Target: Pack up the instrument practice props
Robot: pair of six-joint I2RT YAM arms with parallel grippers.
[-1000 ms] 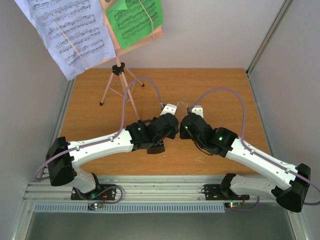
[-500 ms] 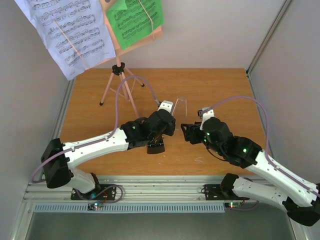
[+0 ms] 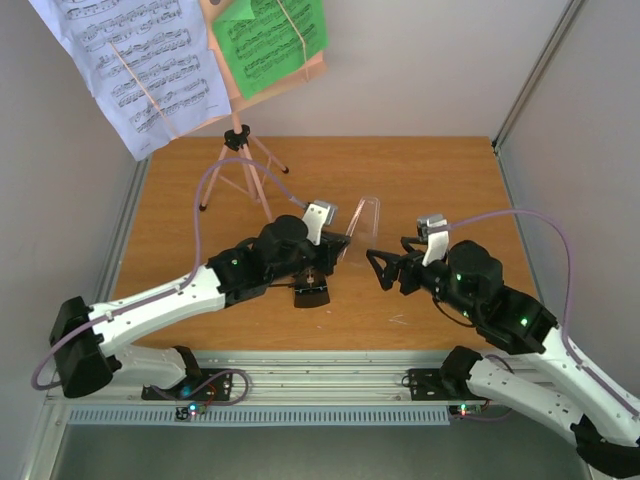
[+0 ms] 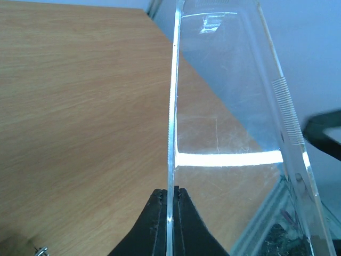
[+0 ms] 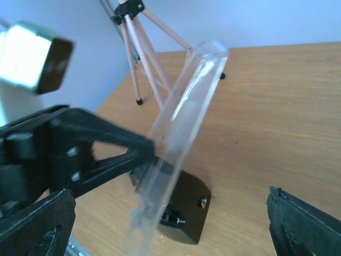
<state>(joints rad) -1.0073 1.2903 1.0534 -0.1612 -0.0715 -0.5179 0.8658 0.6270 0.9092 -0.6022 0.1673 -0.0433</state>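
The small black metronome (image 3: 311, 293) stands on the table, its body also in the right wrist view (image 5: 187, 213). My left gripper (image 3: 346, 241) is shut on the lower edge of its clear cover (image 3: 364, 214), which hangs tilted above and to the right of the metronome. In the left wrist view the fingers (image 4: 160, 224) pinch the cover (image 4: 229, 106) edge-on. My right gripper (image 3: 381, 270) stands open just right of the cover (image 5: 181, 128), touching nothing. The pink tripod music stand (image 3: 240, 170) is at the back left, with white sheets (image 3: 140, 70) and a green sheet (image 3: 268, 40) on its desk.
The tripod's legs (image 5: 143, 58) spread over the back left of the wooden table (image 3: 440, 180). Grey walls close in the left, right and back sides. A metal rail (image 3: 300, 380) runs along the near edge by the arm bases.
My right gripper has opened wide, let go of the cover and drawn back to the right. The left gripper keeps its hold on the clear cover, and its arm has swung slightly left.
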